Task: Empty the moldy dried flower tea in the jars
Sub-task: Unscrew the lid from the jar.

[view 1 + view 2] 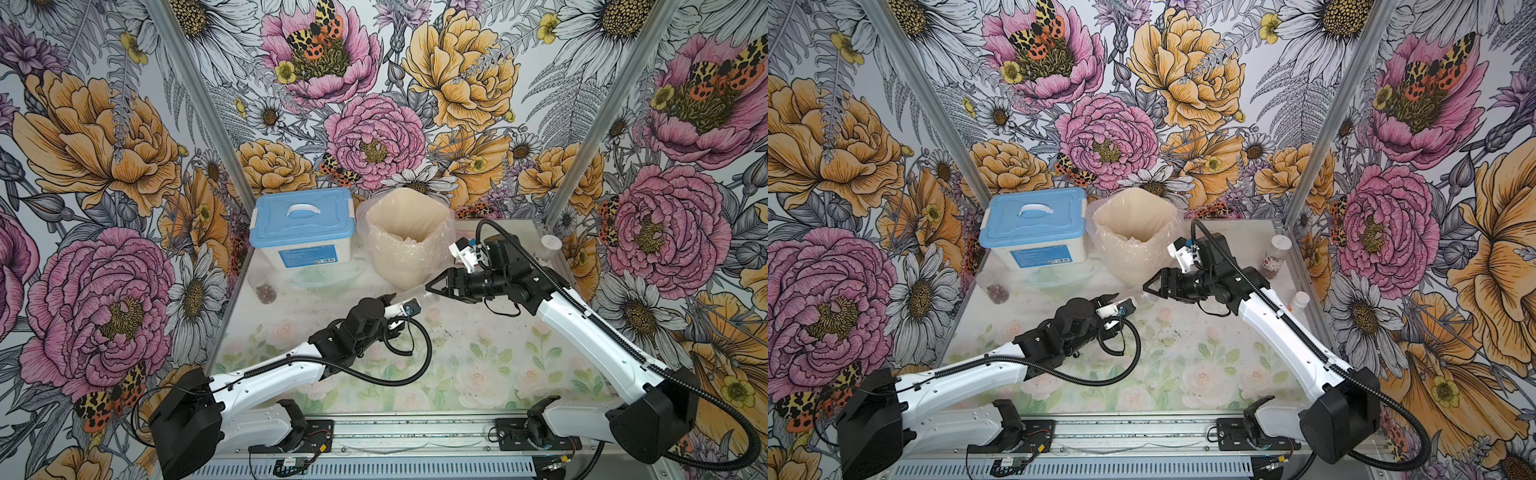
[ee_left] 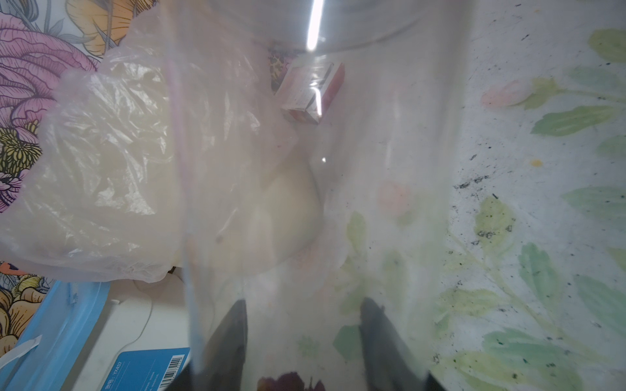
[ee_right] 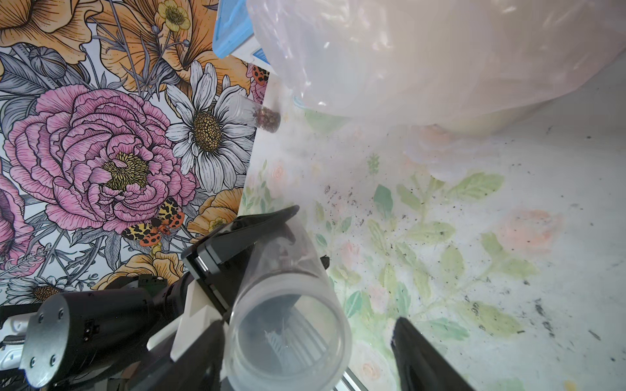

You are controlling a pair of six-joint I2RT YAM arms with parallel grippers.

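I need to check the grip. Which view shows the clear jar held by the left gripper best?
The right wrist view: the jar shows clearly, round end toward the camera, with the left gripper clamped on it. Both top views show it only as a faint tube. The left wrist view looks along its wall, blurred.

The bench [image 1: 478, 357], printed with pale roses and flecked with dark crumbs [image 3: 342, 199], carries a blue-lidded storage box [image 1: 303, 226] and a bag-lined bin [image 1: 409, 237] side by side at its far end. A slim jar [image 1: 262, 280] of dried buds [image 1: 266, 294] stands near its left edge. A labelled jar [image 1: 1276, 257] and a small white bottle [image 1: 1300, 301] stand along the right.
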